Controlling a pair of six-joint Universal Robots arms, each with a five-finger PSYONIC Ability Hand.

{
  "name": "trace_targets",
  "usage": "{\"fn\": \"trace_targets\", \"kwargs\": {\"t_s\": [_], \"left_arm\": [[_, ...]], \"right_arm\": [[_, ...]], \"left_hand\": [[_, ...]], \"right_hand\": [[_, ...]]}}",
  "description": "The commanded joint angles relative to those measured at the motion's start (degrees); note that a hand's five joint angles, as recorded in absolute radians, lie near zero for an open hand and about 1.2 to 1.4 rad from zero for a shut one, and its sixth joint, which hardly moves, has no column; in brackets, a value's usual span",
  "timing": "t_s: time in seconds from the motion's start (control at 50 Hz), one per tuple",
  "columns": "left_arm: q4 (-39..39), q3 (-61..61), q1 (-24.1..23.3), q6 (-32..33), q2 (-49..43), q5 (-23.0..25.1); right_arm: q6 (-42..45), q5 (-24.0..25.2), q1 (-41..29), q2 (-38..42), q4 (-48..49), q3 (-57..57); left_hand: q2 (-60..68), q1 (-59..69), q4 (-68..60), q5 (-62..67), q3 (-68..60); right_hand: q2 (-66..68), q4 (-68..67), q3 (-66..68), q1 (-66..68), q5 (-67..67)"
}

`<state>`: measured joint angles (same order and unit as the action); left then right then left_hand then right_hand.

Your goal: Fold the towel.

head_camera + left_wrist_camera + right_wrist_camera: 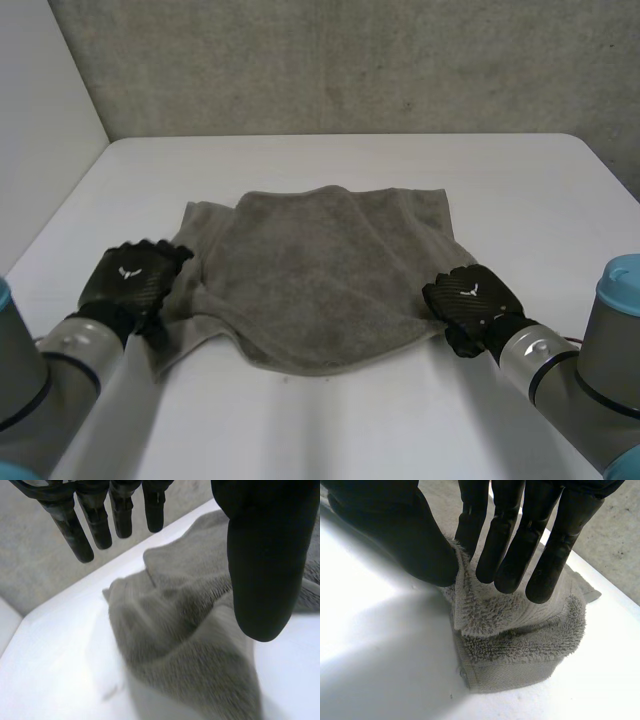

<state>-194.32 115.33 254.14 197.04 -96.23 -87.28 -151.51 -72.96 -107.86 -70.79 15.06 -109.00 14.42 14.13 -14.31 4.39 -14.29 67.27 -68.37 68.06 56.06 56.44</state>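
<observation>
Towel: the grey towel point(320, 270) is lying in the middle of the white worktop point(500, 190). It is partly doubled, with an upper layer lying over a wider lower layer that is showing along the left side and at the far right corner.

Near edge: it is curving towards the robot, rumpled rather than straight.

Left hand: the left hand point(135, 283) is sitting at the towel's near left corner, over the single lower layer. Whether it is pressing on the cloth cannot be told from the head view.

Left fingers: in the left wrist view the fingers point(70, 525) are reaching out straight and well apart from the thumb point(260, 555). They are gripping nothing, and bunched towel is lying on the worktop beneath the gap.

Right hand: the right hand point(470, 300) is sitting at the towel's near right corner, where the layers are stacking up.

Right fingers: in the right wrist view the straight fingers point(505, 530) and the thumb point(405, 530) are pinching a raised edge of the towel between them, and the folded corner is bulging just below the fingertips.

Arms: the left arm point(50, 380) and the right arm point(590, 370) are coming in from the near corners.

Background: a grey wall point(350, 60) is standing behind the far edge of the worktop.
</observation>
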Motion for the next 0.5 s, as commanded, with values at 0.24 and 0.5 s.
{"fn": "trace_targets", "kwargs": {"t_s": [0.24,0.5], "left_arm": [[4.31,4.2,-0.31,-13.08,0.61,-6.42],[-0.62,1.83,-0.57,-12.82,-8.1,-6.24]], "right_arm": [[-0.98,0.45,0.01,-0.05,-0.12,-0.07],[-0.98,0.54,0.1,0.03,-0.03,-0.34]], "left_hand": [[16.47,16.77,-16.58,16.5,-16.61],[23.54,23.84,-23.66,23.58,-23.68]], "right_hand": [[12.73,-11.63,11.94,23.94,13.56],[12.73,-11.63,11.94,23.94,13.56]]}}
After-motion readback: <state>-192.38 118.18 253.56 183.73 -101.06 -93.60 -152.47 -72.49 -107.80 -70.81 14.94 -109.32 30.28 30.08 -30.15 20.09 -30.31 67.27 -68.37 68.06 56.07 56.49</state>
